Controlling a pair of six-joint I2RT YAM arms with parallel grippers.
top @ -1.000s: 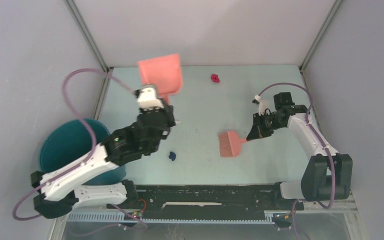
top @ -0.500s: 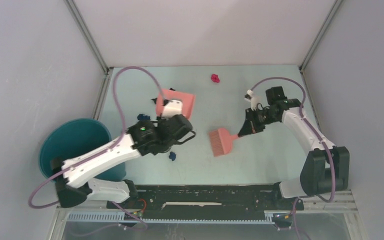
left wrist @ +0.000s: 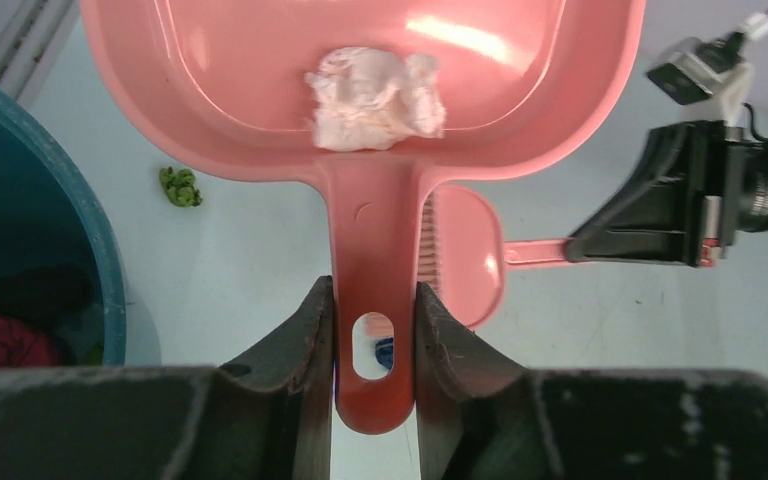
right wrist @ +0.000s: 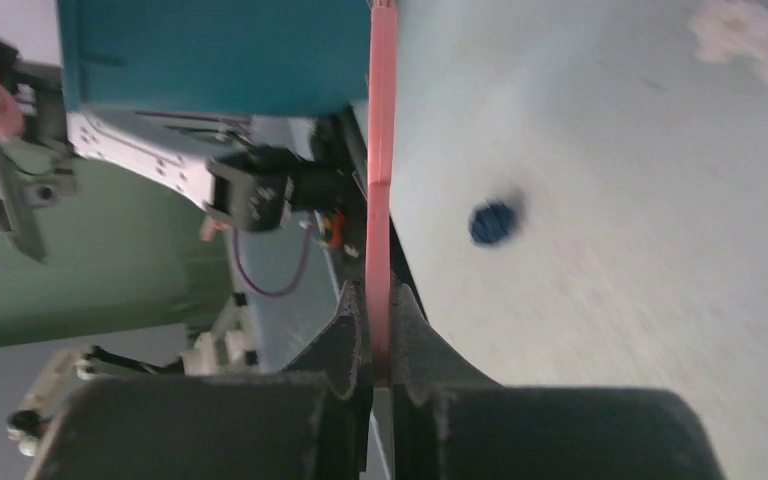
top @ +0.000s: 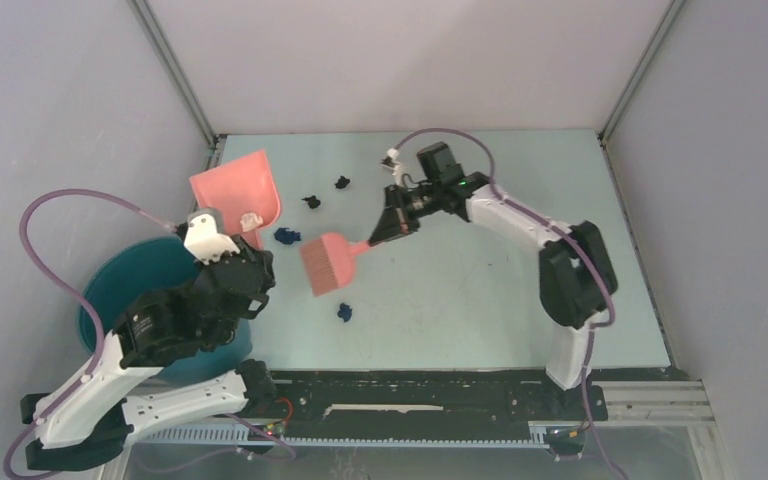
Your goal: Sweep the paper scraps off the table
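- Left arm (top: pixel 88 385): long white shells with chunky black parts in between.
- Small white cap (top: pixel 205 238) near its tip, blocky in shape.
- Left purple cable (top: pixel 60 193): thin and shiny, bent in one big loop.
- Right arm (top: pixel 515 215): the same white shells, with fat black joints (top: pixel 572 280).
- Tiny green light (top: pixel 460 183) on a black part of the right arm.
- Right purple cable (top: pixel 440 131): thin, curved like a bow, with a small white plug (top: pixel 392 156) at one end.
- Left gripper (left wrist: pixel 372 300): two dark fingers (left wrist: pixel 305 390), rough and scuffed, curved at the tips.
- Right gripper (right wrist: pixel 378 300): dark grey fingers (right wrist: pixel 345 335), smooth, pointed like a beak.
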